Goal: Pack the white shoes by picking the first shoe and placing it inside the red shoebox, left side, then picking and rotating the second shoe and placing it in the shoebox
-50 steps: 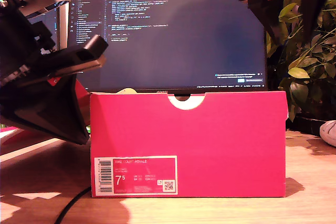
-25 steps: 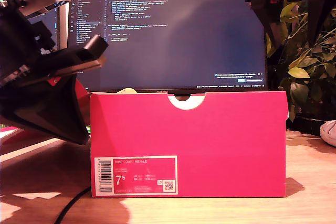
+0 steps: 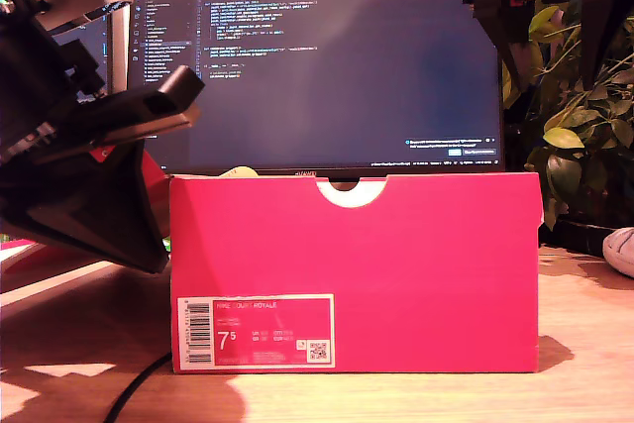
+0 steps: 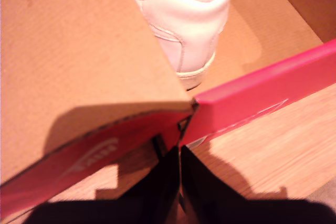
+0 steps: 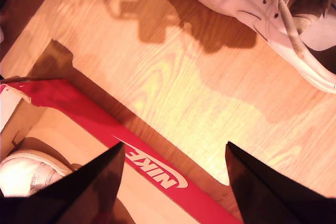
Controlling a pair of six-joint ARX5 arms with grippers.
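Nothing moved | 1 shoe [image 4: 194,19] in red shoebox [image 3: 396,264] (heel visible) | second gripper [image 5: 173,182] open

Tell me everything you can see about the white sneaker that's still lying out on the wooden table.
The white leather sneaker lies on the light wooden table, outside the red shoebox. White laces, stitched panels, thick white sole; its opening is partly cropped. Nothing grips it: my second gripper hangs open, apart from it. The exterior view shows only its tip at the right edge.

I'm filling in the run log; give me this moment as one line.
shoe in red shoebox: one | second shoe: on table outside box | my first gripper: shut, empty | my second gripper: open, empty
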